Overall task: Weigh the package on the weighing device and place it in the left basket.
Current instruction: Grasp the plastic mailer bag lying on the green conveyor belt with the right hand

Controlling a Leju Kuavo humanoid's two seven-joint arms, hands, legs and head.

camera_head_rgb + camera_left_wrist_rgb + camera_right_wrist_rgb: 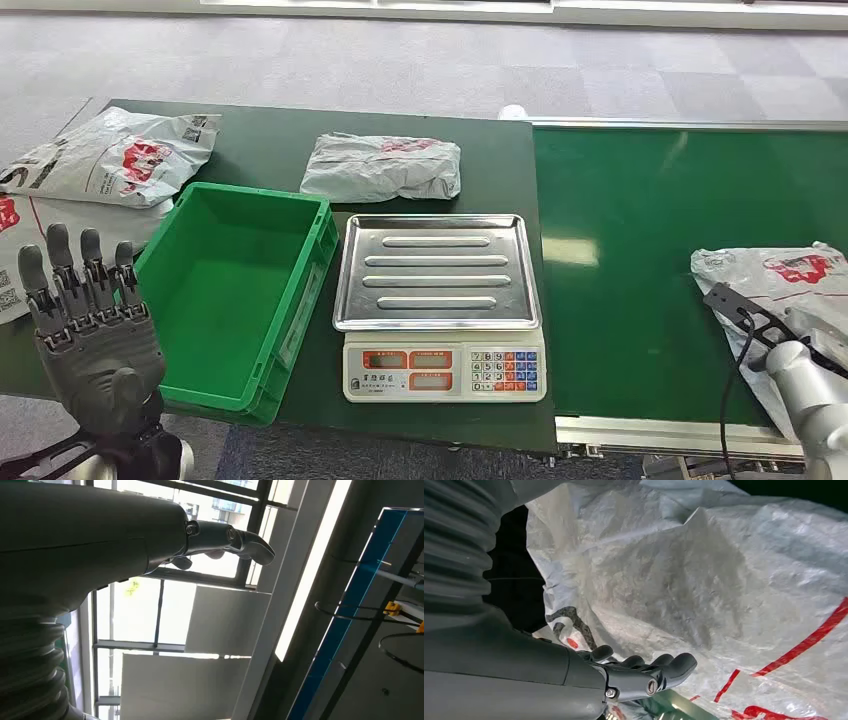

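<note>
A grey plastic package with red print (790,275) lies on the green conveyor belt (640,250) at the right. My right arm (815,390) reaches in over its near edge. In the right wrist view my right hand (639,672) lies against the crinkled package (724,580), thumb and fingers stretched out and holding nothing. The scale (445,372) with its steel tray (437,270) stands bare at the table's middle. The green basket (255,193) to its left holds nothing. My left hand (90,320) is raised at the near left, fingers upright and apart, and it holds nothing (150,535).
Another grey package (382,167) lies behind the scale on the dark green table. Two more printed bags (115,155) (15,260) lie at the table's left, beyond the basket. A metal rail (680,432) edges the conveyor's near side.
</note>
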